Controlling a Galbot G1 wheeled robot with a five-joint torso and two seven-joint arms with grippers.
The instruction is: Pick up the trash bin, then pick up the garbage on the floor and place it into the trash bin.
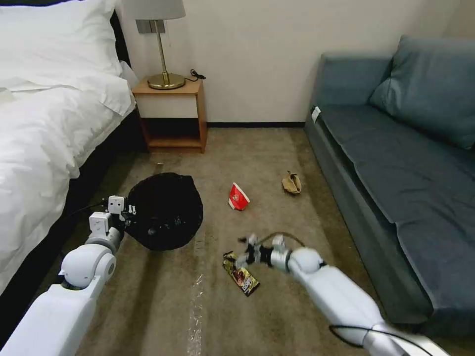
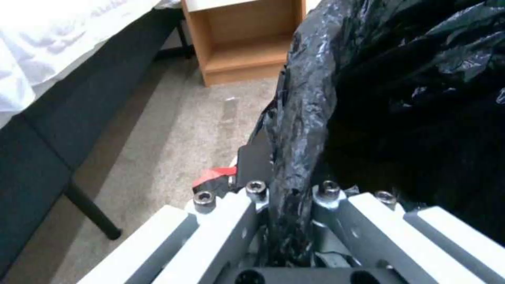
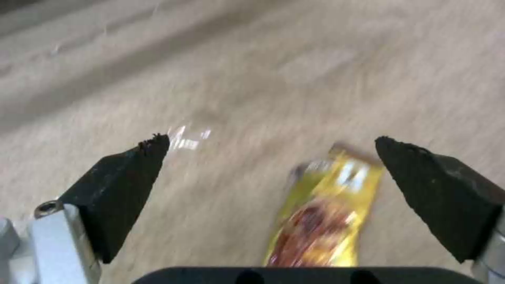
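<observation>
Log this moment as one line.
left hand: shut on trash bin | right hand: open above snack wrapper | carton, paper wad: on floor

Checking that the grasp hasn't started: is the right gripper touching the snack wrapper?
Apart. In the right wrist view the right gripper has its fingers spread open above the carpet, with the snack wrapper lying between them, clear of both.
</observation>
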